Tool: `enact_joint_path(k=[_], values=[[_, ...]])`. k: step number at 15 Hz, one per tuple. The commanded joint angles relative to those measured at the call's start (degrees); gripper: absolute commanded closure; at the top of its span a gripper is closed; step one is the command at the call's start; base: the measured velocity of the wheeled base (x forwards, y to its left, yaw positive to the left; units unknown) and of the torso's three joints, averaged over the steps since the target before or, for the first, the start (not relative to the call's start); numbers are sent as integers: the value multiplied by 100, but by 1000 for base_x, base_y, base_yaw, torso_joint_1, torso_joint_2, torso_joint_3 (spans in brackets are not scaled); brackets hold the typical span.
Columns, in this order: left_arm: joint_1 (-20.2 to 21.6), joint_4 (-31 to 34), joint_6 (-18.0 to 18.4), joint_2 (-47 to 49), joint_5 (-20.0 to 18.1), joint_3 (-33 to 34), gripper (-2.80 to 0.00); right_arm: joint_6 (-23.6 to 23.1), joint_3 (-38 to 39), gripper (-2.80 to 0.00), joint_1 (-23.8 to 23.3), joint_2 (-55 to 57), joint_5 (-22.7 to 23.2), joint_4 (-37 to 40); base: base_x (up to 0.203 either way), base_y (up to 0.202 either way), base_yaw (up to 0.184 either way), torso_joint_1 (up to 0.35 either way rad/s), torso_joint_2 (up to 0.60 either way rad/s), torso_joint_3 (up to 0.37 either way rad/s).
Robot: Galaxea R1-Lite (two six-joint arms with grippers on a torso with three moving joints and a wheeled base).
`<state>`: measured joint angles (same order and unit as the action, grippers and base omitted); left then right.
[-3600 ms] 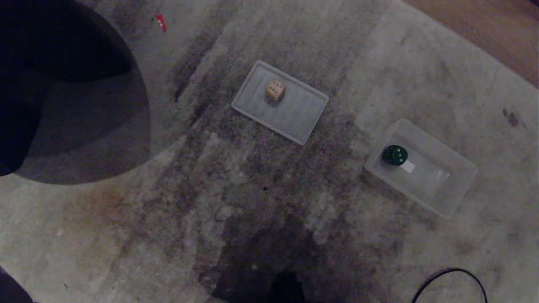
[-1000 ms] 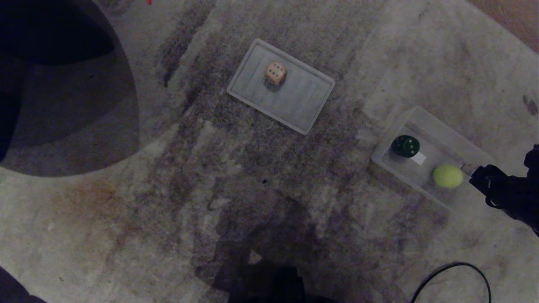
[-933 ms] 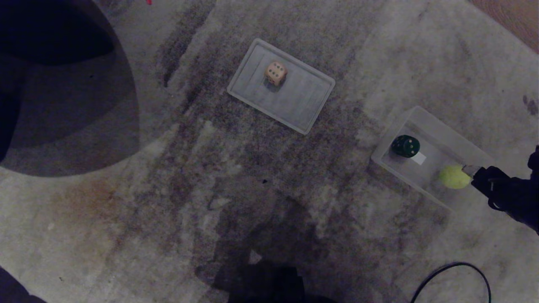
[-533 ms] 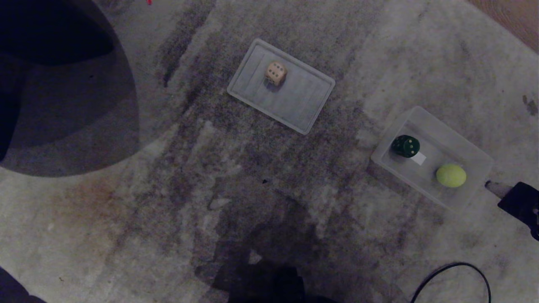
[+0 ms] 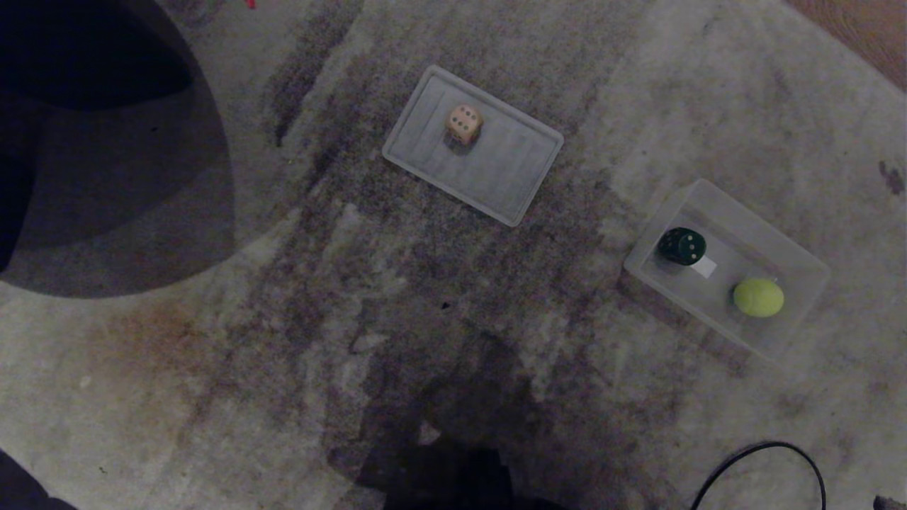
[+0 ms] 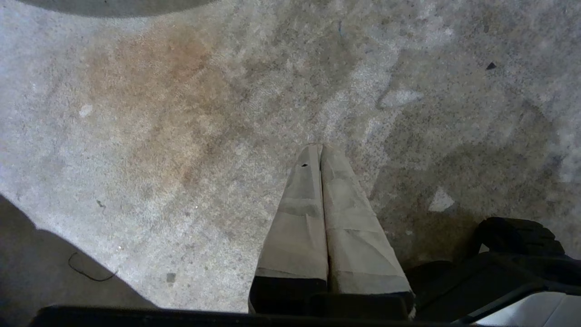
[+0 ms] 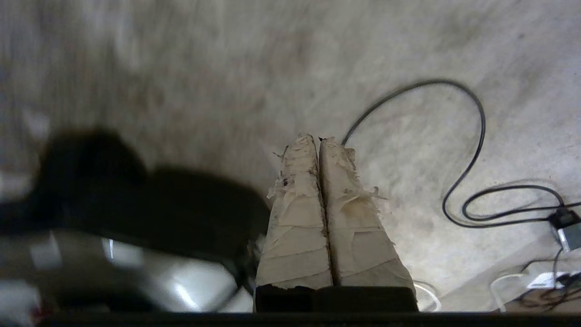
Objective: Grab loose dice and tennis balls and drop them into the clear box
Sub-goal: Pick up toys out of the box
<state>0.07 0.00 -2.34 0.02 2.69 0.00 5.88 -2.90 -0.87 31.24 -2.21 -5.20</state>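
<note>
tan die [image 5: 464,124] upper centre, on ribbed panel [image 5: 496,180] | likely light, hard, slick: pinch opposite flat faces | left gripper [image 6: 321,152], right gripper [image 7: 317,141]: both closed, empty

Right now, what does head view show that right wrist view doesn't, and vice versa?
Head only: the clear box holding the dark green die and a tennis ball; the tan die sitting on the flat ribbed panel. Of the arms, only the right gripper's tip appears there.

Right wrist only: a clear view of the right end effector, fingers pressed shut with nothing between them, above bare carpet, plus more cables and a small adapter.

Both: the grey stained carpet and what looks like the same looping black cable.
</note>
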Motion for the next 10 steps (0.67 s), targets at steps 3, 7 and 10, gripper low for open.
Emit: enact_joint_path(k=[3, 7, 10], values=[[1, 0, -3, 6, 3, 9, 0, -397, 222, 0, 131, -2466, 192, 563, 0, 0, 0, 0, 0, 0], [1, 0, -3, 6, 3, 9, 0, -553, 264, 0, 149, -3124, 239, 590, 0, 0, 0, 0, 0, 0], [1, 0, -3, 6, 3, 9, 0, -543, 255, 0, 149, -3124, 255, 633, 0, 0, 0, 0, 0, 0]])
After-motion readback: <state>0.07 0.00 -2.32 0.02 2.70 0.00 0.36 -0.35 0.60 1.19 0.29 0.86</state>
